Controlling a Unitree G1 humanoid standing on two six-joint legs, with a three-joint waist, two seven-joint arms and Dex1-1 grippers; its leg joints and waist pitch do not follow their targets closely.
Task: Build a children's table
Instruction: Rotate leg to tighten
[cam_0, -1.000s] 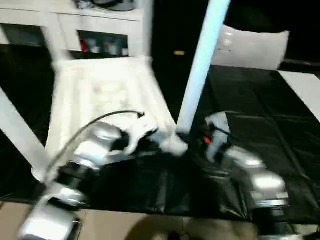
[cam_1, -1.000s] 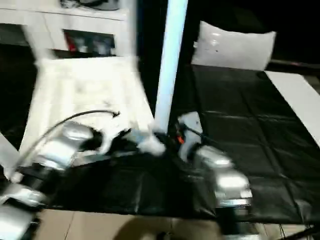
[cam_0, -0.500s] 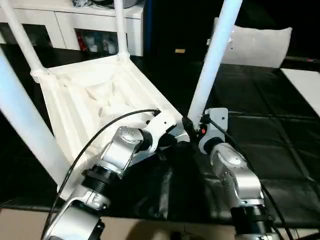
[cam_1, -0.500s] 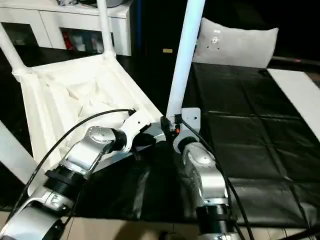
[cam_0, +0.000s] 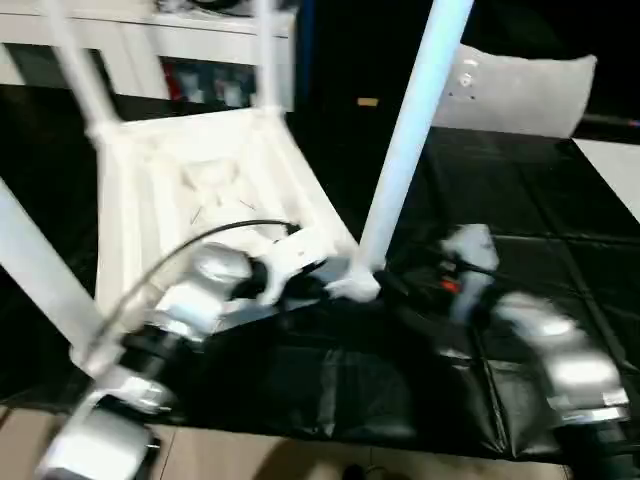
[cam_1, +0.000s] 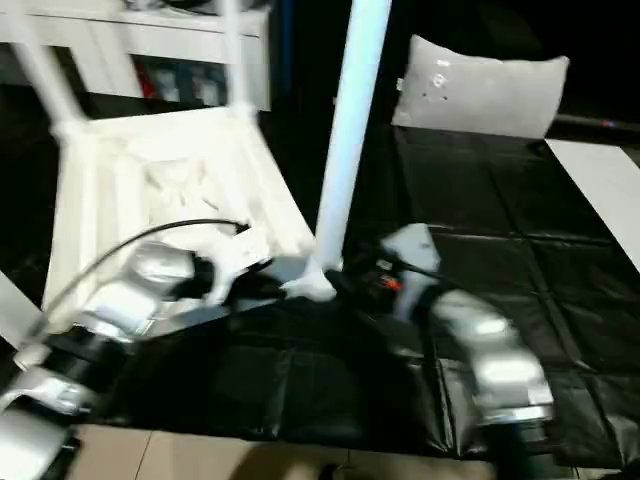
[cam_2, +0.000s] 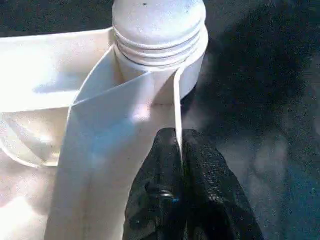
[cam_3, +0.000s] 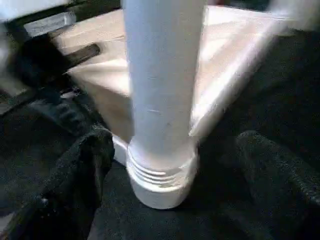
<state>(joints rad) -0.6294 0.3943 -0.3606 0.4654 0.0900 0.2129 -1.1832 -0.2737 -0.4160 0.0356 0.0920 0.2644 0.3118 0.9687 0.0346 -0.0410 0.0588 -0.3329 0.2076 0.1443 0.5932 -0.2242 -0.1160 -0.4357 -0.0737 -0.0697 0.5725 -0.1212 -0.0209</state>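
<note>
The children's table lies upside down on the black mat, its ribbed white top facing up. Legs stand in its corner sockets. The nearest leg rises from the threaded socket at the near right corner. My left gripper is shut on a thin rib of the table top just beside that socket. My right gripper is open around the base of that same leg. One finger stands on each side, and both are apart from the leg.
Two more legs stand at the far corners and one at the near left. A white cabinet is behind, a grey-white pillow at the back right. The black mat ends at tan floor.
My right gripper has opened wider and let go of the leg's base, and its arm has drawn back a little. The left gripper stays pinched on the rib. The camera has shifted.
</note>
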